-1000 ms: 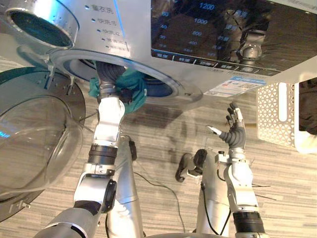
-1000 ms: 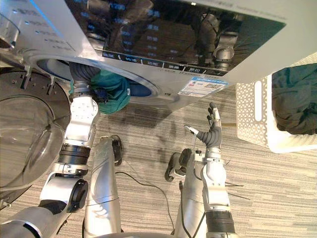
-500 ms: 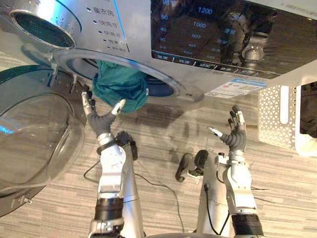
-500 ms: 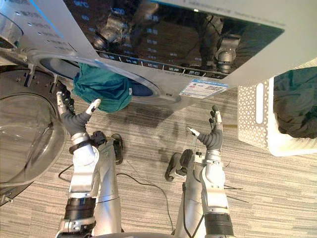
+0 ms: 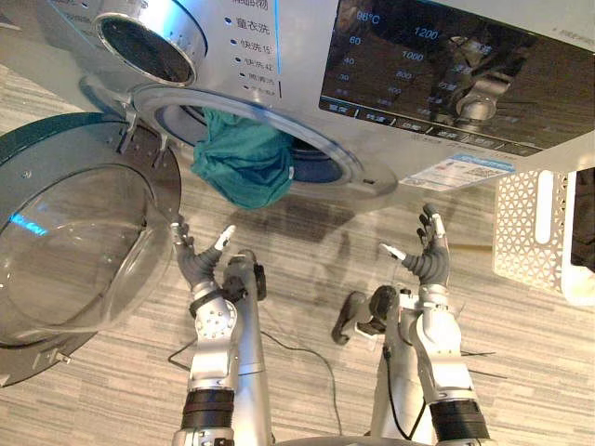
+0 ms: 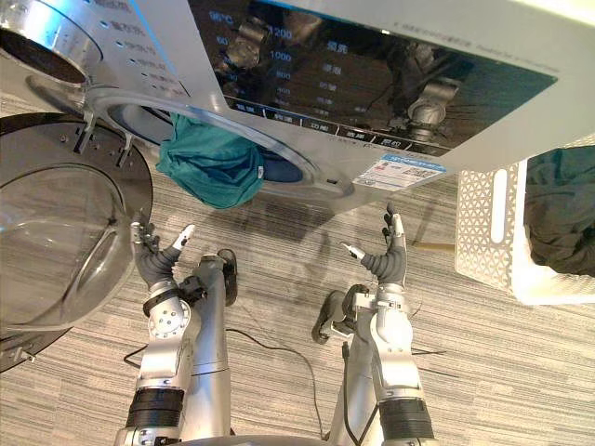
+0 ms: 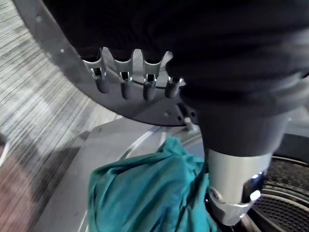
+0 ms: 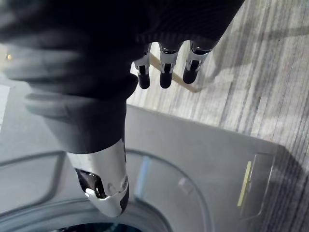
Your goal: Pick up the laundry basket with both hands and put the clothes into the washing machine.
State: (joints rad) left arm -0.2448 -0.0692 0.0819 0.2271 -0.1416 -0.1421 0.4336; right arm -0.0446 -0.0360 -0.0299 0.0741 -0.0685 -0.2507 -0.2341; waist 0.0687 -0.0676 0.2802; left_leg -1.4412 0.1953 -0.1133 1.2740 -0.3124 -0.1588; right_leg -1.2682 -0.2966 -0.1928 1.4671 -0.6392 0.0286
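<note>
Home laundry corner: washing machine (image 5: 279, 56), laundry basket (image 5: 535, 232), wood-look floor (image 5: 307, 279).

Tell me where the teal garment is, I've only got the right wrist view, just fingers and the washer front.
Observer: The teal garment hangs half out of the washing machine, draped over the rim of its opening.
Operator: Is either hand holding it?
Observer: No. The left hand is open below it, apart from the cloth; the right hand is open too and holds nothing.
Operator: And the basket?
Observer: The white laundry basket stands on the floor to the robot's right, with dark clothes in it.
</note>
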